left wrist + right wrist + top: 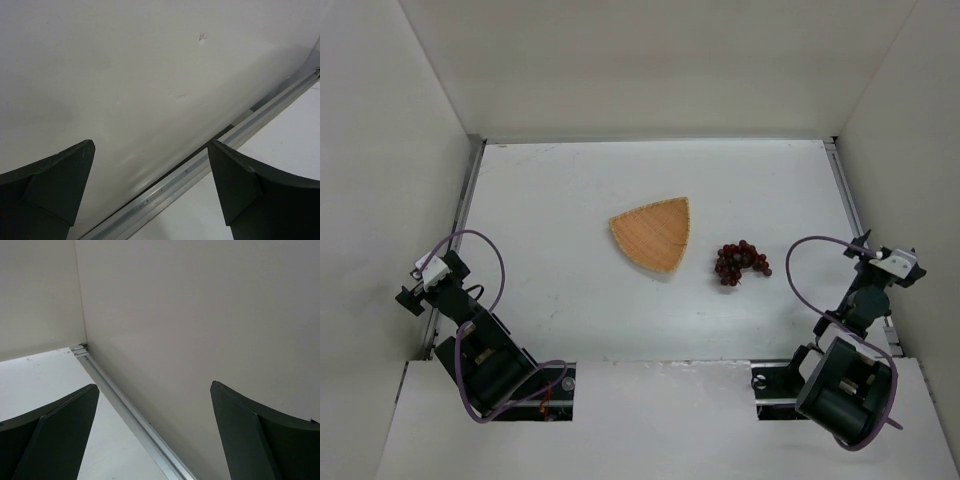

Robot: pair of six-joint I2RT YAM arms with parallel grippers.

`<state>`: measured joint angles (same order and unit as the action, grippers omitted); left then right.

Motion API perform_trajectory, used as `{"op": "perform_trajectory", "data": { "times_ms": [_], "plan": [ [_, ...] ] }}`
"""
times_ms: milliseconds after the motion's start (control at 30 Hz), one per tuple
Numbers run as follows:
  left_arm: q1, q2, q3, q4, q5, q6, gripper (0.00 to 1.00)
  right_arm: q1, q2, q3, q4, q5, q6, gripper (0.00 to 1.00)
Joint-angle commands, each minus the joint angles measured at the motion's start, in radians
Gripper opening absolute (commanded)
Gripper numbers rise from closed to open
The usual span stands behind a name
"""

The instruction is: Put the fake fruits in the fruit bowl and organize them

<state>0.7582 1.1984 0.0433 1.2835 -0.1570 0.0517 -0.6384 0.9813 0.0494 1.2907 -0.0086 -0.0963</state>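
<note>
A small bunch of dark red-purple grapes (740, 262) lies on the white table, just right of the tan woven fruit bowl (652, 235), apart from it. The bowl holds nothing. My left gripper (413, 296) is at the table's left edge, facing the left wall; in the left wrist view (150, 192) its jaws stand wide apart and empty. My right gripper (908, 262) is at the right edge, right of the grapes, facing the right wall; in the right wrist view (155, 432) its jaws are wide apart and empty. Neither wrist view shows grapes or bowl.
White walls enclose the table on the left, back and right. A metal rail (200, 167) runs along the foot of the left wall, and another rail (135, 420) along the right wall. A white shelf (660, 420) covers the near edge between the arm bases.
</note>
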Motion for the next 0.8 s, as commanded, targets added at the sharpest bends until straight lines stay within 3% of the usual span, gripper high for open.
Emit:
{"op": "perform_trajectory", "data": {
  "times_ms": [0,167,300,367,533,667,767],
  "plan": [
    [-0.003,-0.013,-0.034,0.226,0.008,-0.010,1.00,-0.002,-0.029,-0.057,0.193,-0.024,-0.005,1.00],
    [-0.003,-0.013,-0.029,0.224,0.008,-0.010,1.00,0.085,-0.228,-0.013,0.003,-0.074,-0.103,1.00],
    [-0.012,-0.063,-0.019,0.220,-0.003,0.011,1.00,0.223,-0.371,0.142,-0.383,-0.070,-0.187,1.00],
    [-0.027,-0.080,-0.019,0.226,-0.015,0.031,1.00,0.333,-0.398,0.264,-0.561,-0.089,-0.076,1.00],
    [-0.169,-0.141,0.016,0.189,-0.007,0.199,1.00,0.551,-0.097,0.576,-0.671,-0.394,0.026,1.00],
    [-0.428,-0.279,0.116,-0.136,0.031,0.451,1.00,0.654,0.108,0.765,-0.823,-0.531,0.046,1.00],
    [-0.577,-0.381,0.341,-0.656,0.020,0.415,1.00,0.749,0.154,0.840,-0.921,-0.570,0.062,1.00]
  ]
}}
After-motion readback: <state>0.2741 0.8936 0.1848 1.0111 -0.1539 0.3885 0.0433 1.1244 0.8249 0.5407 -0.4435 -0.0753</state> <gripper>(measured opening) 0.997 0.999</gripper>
